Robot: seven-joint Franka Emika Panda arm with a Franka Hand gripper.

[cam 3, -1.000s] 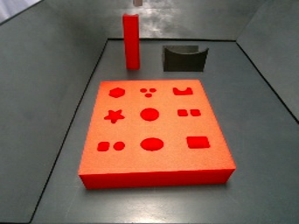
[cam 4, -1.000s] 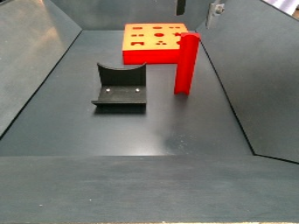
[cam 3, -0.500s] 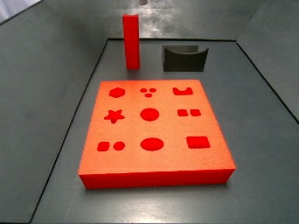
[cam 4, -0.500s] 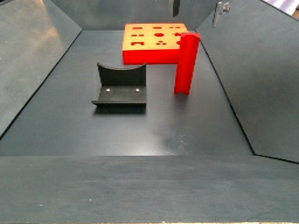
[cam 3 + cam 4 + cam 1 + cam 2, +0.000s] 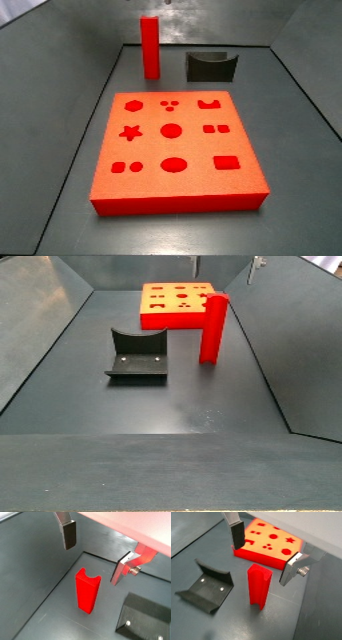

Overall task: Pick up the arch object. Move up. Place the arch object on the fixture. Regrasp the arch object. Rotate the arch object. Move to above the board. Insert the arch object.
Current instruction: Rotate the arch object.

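The arch object (image 5: 151, 45) is a slim bright-red bar standing upright on the dark floor, arch end up; it also shows in the other side view (image 5: 213, 328). My gripper (image 5: 93, 554) is open and empty above it, its fingers (image 5: 237, 534) spread wide to either side of the bar's top and not touching it. In both wrist views the bar (image 5: 258, 584) stands below the gap. The fixture (image 5: 211, 66), a small dark scooped block, stands beside the bar. The red-orange board (image 5: 174, 140) with shaped holes lies flat on the floor.
Sloped grey walls (image 5: 74, 60) enclose the floor on all sides. In a side view the fixture (image 5: 136, 354) sits left of the bar and the board (image 5: 177, 301) lies behind both. Only the fingertips (image 5: 255, 266) show at the top edge there.
My gripper has turned at the top edge of both side views. The arch object, fixture and board have not moved.
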